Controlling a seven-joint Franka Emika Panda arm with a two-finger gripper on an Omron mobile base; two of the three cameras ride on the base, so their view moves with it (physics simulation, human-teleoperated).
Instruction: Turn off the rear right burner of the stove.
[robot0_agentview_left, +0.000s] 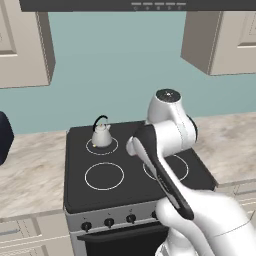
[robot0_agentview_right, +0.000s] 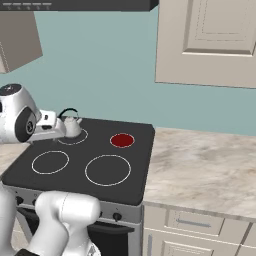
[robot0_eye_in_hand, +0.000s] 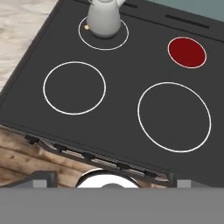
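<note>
Overhead, the fingers hang above the stove, state unclear; the rear right burner glows red.

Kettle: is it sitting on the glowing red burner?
No; the kettle stands on the rear left ring, while the rear right burner glows red, bare.
</note>
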